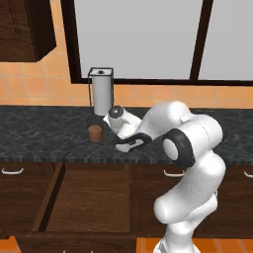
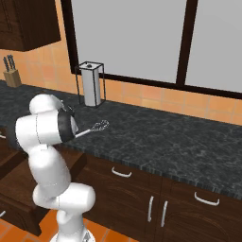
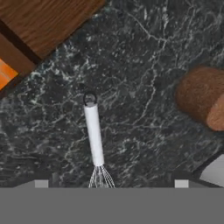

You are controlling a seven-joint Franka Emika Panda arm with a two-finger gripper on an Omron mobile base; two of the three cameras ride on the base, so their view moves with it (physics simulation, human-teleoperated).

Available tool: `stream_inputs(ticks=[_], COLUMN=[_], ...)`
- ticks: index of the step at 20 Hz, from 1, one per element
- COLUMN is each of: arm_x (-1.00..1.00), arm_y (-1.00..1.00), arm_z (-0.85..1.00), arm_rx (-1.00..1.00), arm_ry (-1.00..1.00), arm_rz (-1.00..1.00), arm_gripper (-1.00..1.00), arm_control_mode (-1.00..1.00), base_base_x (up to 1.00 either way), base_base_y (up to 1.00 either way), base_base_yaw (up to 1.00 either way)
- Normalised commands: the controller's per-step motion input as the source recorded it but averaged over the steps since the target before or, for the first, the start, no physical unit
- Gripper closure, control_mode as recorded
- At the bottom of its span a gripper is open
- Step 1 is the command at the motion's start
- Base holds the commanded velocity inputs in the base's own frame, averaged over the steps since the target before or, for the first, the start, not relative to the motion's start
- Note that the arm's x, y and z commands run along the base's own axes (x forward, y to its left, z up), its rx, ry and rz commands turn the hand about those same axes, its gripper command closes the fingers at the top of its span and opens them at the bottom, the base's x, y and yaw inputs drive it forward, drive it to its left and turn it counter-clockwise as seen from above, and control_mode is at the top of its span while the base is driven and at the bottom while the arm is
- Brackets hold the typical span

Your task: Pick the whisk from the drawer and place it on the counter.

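The white arm (image 1: pixel 190 148) is rising from the lower right and bending left over the dark speckled worktop (image 1: pixel 44 131); its gripper (image 1: pixel 129 144) is hanging low above the stone well back from the front edge, though whether its jaws are parted cannot be told; a brown cylinder (image 1: pixel 95 133) is standing on the worktop just left of the hand; a paper towel roll in a wire holder (image 1: pixel 102 92) is standing behind it by the wall; below, the wide drawer (image 1: pixel 86 200) is sitting pulled open, showing its wood-grain bottom.

A brown cylinder (image 1: pixel 95 133) stands before the paper towel holder (image 1: pixel 101 92), and a knife block (image 2: pixel 12 74) stands far left.
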Motion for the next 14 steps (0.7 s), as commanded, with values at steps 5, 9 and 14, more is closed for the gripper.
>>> stream_inputs(ticks=[5, 9, 14], arm_x=[-1.00, -1.00, -0.92], arm_y=[-0.77, -0.46, -0.26], arm_z=[1.00, 1.00, 1.00], arm_rx=[0.00, 0.00, 0.06], arm_ry=[-0.19, -0.12, -0.23], arm_rz=[-0.03, 0.00, 0.04], arm_gripper=[-1.00, -1.00, -1.00], arm_control_mode=[-1.00, -1.00, -1.00], base_base_x=[0.00, 0.00, 0.00], base_base_y=[0.00, 0.00, 0.00], base_base_yaw=[0.00, 0.00, 0.00])
